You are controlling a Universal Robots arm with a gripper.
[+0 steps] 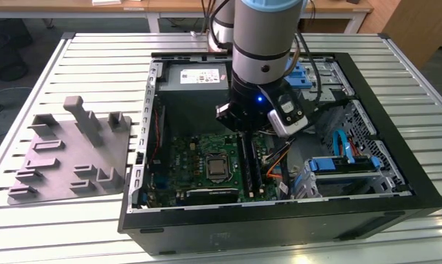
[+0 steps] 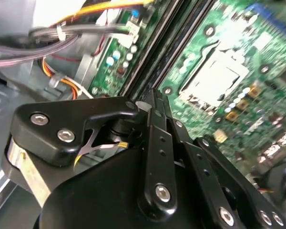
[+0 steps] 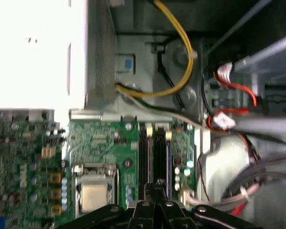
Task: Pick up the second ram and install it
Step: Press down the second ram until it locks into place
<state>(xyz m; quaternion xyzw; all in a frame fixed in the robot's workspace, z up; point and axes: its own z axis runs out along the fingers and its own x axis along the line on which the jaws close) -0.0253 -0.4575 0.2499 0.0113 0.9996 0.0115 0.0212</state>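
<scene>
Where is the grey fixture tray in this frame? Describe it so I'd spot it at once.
On the slatted metal table, look to the exterior view's left of the open black computer case. The fixture tray lies flat there, apart from the case. It is the matte grey plastic slab with upright posts.

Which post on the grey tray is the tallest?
The leaning post at the tray's far end, toward the exterior view's left; the post beside it and the low blocks nearer the camera are much shorter.
</scene>
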